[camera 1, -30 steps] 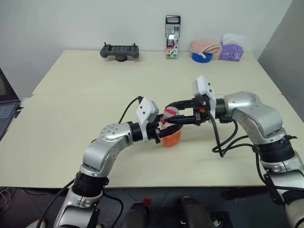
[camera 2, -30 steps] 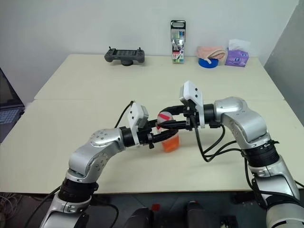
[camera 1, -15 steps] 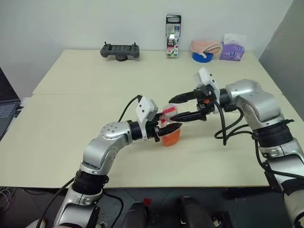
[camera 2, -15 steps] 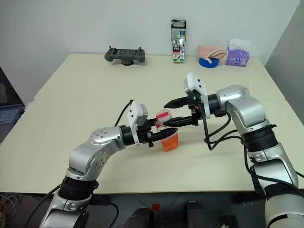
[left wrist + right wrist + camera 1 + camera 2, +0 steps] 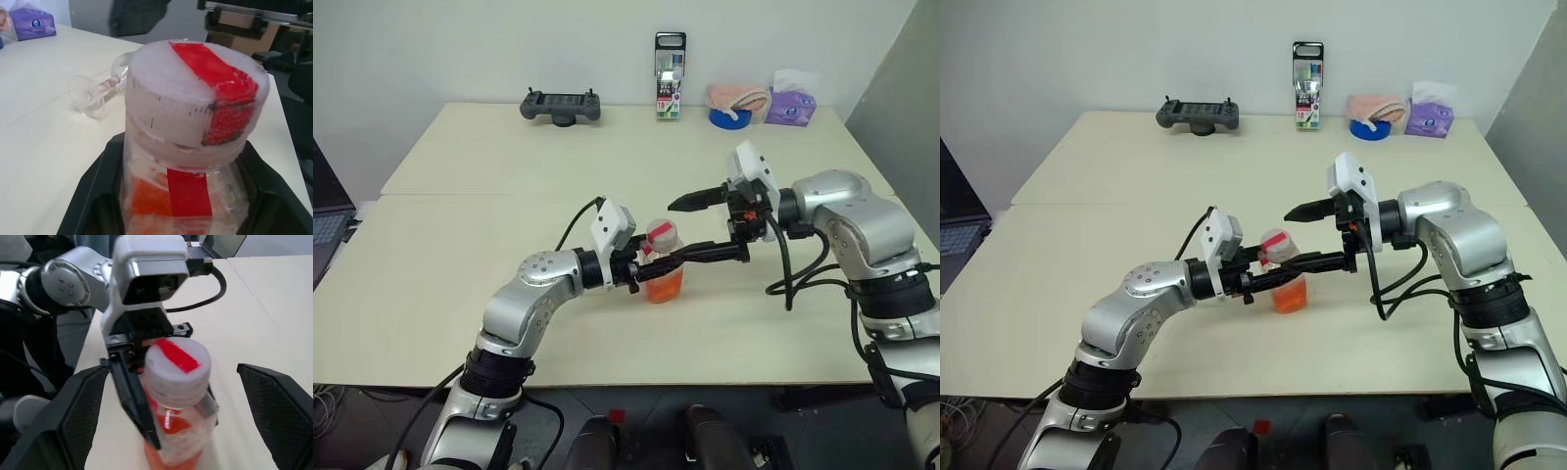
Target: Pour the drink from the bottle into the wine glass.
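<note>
View over the table, cap-removal step. My left gripper is clenched around the body of the bottle and holds it upright near the front middle of the table. The bottle base sits at or just above the surface; I cannot tell which. The drink fills the lower part of the bottle. The cap is still on.

My right gripper is released, its 2 fingers spread wide, 1 on each side of the cap and clear of it.

The wine glass is in the left wrist view, beyond the bottle. It appears to lie on its side on the table, foot towards the camera.

To do this step well, I judge that I should:
- centre the right fingers on the cap's ribbed side before closing;
- close squarely, so the cap does not skid out;
- keep the left grip firm but not crushing, since a squeezed plastic body could push liquid out once the seal breaks;
- twist about the bottle's own axis.

The glass will probably need standing up before any pour.
</note>
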